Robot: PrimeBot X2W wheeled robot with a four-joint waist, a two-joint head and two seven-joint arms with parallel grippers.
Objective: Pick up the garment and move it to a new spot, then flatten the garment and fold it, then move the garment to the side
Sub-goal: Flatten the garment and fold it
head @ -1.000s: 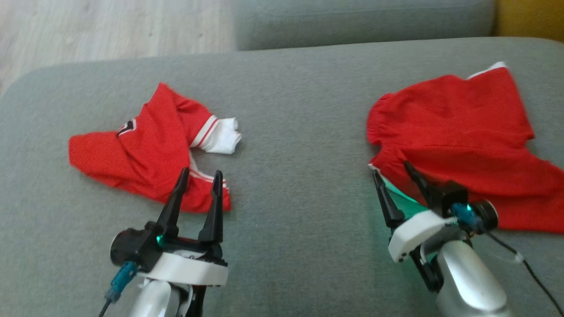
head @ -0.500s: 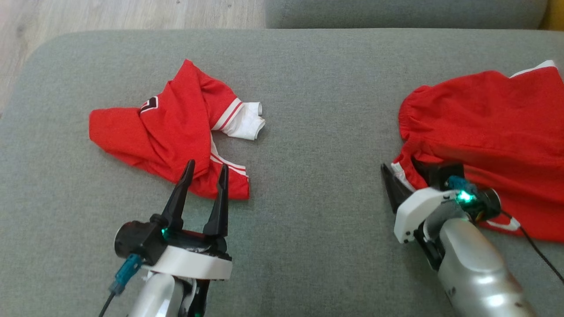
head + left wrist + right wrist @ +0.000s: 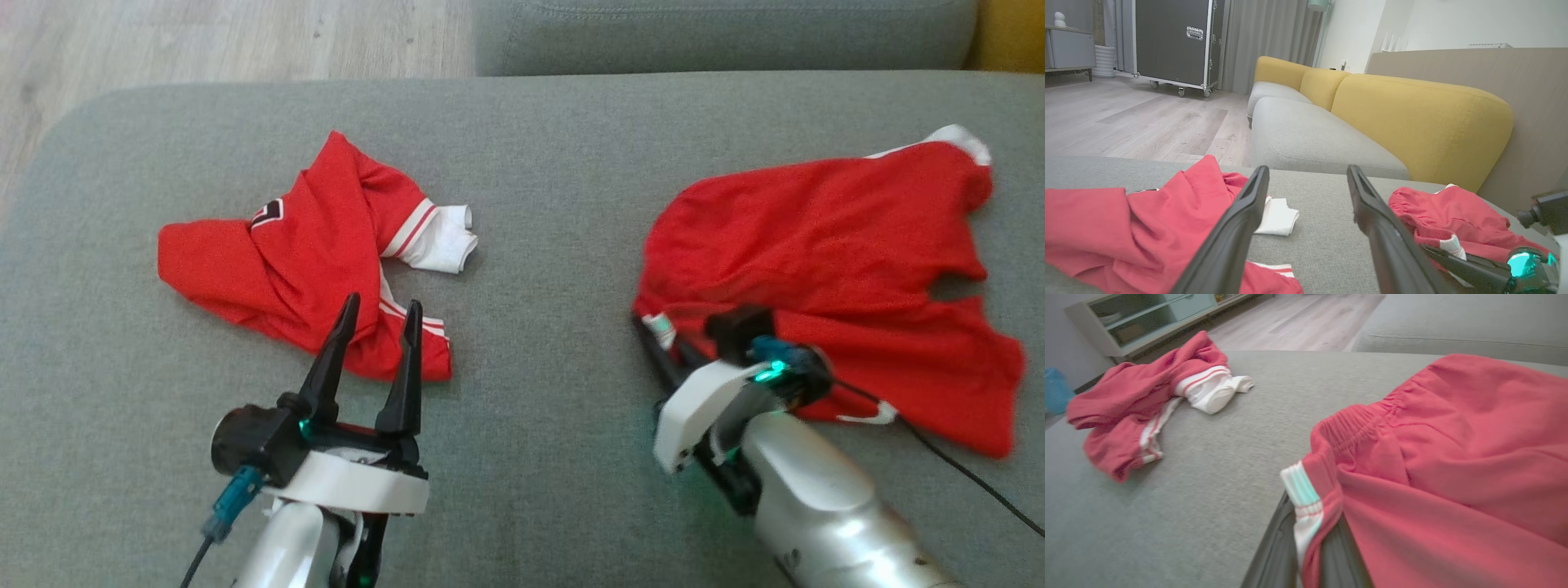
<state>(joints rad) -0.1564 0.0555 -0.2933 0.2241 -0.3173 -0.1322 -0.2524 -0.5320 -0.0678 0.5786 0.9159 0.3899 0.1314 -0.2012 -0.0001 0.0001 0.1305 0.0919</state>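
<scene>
The garment (image 3: 816, 237) is a pair of red shorts with an elastic waistband, spread on the right of the grey sofa seat (image 3: 539, 204). My right gripper (image 3: 657, 331) is shut on the white-striped waistband corner at its near left edge. In the right wrist view the corner of the garment (image 3: 1453, 457) drapes over the dark fingers (image 3: 1271, 559). My left gripper (image 3: 382, 304) stands open with nothing between its fingers, its tips just over the near edge of a crumpled red jersey (image 3: 302, 253). The left wrist view shows the same open gripper (image 3: 1307, 171), the jersey (image 3: 1147, 220) and the garment (image 3: 1445, 216).
The jersey (image 3: 1135, 396) with a white sleeve lies on the left of the seat. Wooden floor (image 3: 204, 41) runs beyond the seat's far left edge. A yellow backrest (image 3: 1412, 118) and another grey cushion stand beyond. A black cable (image 3: 963, 474) trails from my right wrist.
My right gripper has shut on the garment's waistband corner and drawn it leftward, pulling the cloth with it. The left gripper has stayed open in place. The head camera has shifted slightly.
</scene>
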